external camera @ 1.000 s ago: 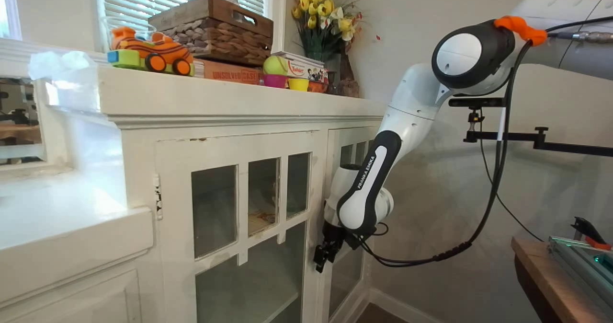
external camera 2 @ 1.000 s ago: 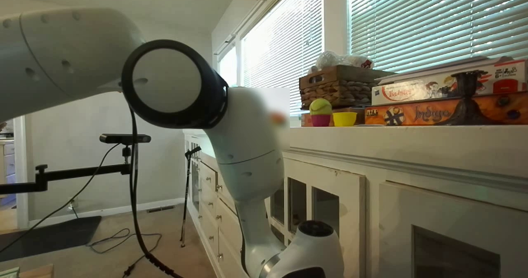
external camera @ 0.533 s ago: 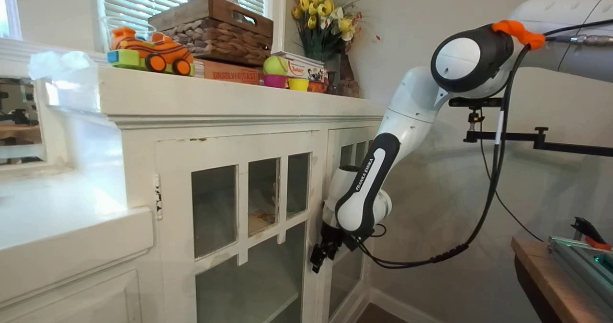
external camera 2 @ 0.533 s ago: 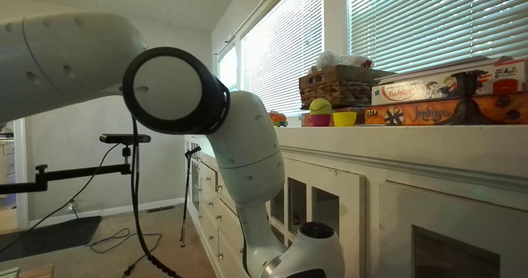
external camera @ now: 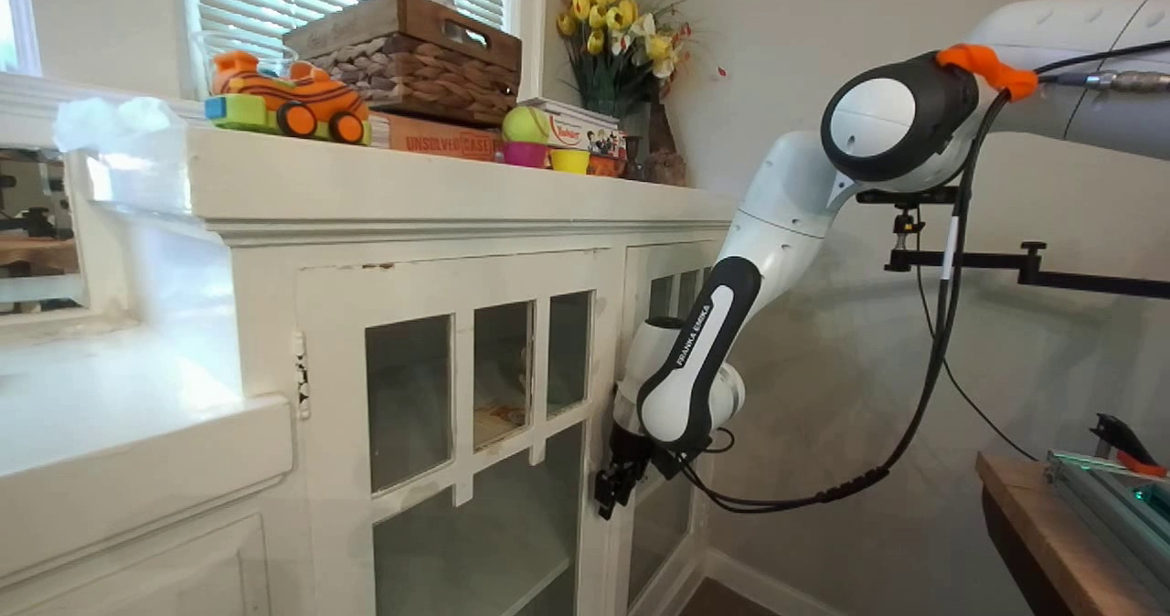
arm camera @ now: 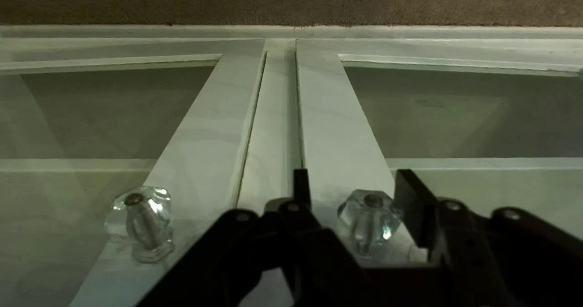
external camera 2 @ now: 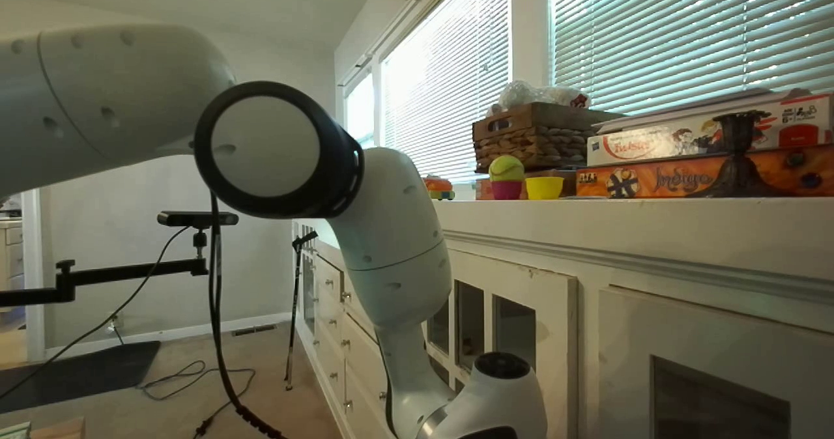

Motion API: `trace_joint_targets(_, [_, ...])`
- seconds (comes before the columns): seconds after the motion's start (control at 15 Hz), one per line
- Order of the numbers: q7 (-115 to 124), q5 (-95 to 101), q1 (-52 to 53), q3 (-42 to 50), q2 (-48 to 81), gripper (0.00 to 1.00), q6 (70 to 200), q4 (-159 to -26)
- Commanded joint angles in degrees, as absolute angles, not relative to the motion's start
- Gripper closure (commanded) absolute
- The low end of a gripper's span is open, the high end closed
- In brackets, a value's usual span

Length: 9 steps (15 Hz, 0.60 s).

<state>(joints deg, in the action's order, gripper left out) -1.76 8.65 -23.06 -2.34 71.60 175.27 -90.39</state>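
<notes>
White built-in cabinetry (external camera: 260,323) fills the left and middle of an exterior view, with a wicker-sided basket (external camera: 448,72), an orange toy car (external camera: 302,104) and yellow flowers (external camera: 608,17) along its ledge (external camera: 439,182) near the top of the frame. On the right, the arm (external camera: 777,205) slants down until its tip hangs beside the glazed doors (external camera: 338,369), low in the picture.

From the wrist, the gripper (arm camera: 357,197) stands at the bottom of the frame, its fingers (arm camera: 415,209) apart and holding nothing firmly: between them, at lower right, sits a clear faceted knob (arm camera: 364,220) fixed to the right-hand door (arm camera: 334,125). A gap shows between the knob and the finger nearer the middle; the finger farther right is against the knob or just beside it, which cannot be told. A matching knob (arm camera: 142,222) stands at lower left, outside the fingers.

For a sound hold, a slight shift towards the right of the wrist view would likely centre the knob, so both fingers meet it together instead of one shoving it sideways. How far they reach past its face is hard to judge from this angle, so depth deserves a check first. Cut glass looks slippery; closing slowly, behind the widest part, should bite best.
</notes>
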Motion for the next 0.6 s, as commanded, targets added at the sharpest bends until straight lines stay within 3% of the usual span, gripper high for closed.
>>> trace_joint_targets(0.0, [-4.4,6.0,-22.9,-2.9,73.2,0.77,174.6,-88.0])
trace_joint_targets(0.13, [-4.4,5.9,-22.9,-3.1,73.2,0.91,174.7,-88.0])
trace_joint_targets(0.53, [-5.1,6.3,-23.2,-3.4,72.7,0.91,174.4,-88.7])
